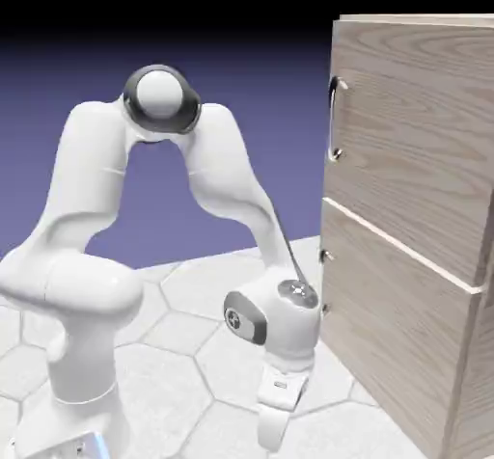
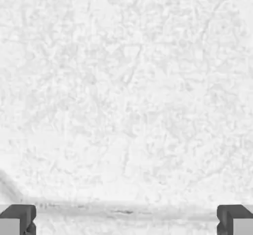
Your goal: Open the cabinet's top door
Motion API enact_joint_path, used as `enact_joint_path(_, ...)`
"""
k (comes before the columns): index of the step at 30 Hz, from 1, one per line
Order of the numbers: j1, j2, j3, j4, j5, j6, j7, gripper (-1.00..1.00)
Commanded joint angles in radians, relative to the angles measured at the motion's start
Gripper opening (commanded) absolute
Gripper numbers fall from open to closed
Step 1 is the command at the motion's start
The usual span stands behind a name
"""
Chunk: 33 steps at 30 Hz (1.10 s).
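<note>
The cabinet [image 1: 470, 380] of light wood grain stands at the exterior view's right. Its top door [image 1: 415, 129] is the upper panel and lies flush with the front, shut. A thin curved metal handle [image 1: 334, 120] runs upright near the door's left edge. My gripper [image 1: 272, 436] hangs low over the table, pointing down, well below the handle and left of the cabinet's lower panel [image 1: 396, 341]. In the hand view my gripper [image 2: 126, 223] is open: the two grey fingertips [image 2: 17, 220] sit far apart at the bottom corners with only white tabletop between them.
The lower panel carries two small metal studs [image 1: 326, 256] on its left edge. The white table [image 1: 193, 351] has a hexagon pattern. The arm's elbow [image 1: 159, 95] arches high at the left of the cabinet.
</note>
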State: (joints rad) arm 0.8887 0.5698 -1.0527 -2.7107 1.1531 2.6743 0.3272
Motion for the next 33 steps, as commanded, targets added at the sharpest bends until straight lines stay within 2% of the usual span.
enact_joint_path(1,0.029,0.036,-0.033,0.002,0.036,-0.012,-0.013,0.0)
enact_joint_path(33,0.964,1.168,-1.049,0.07,1.147,-0.363,-0.467,0.0)
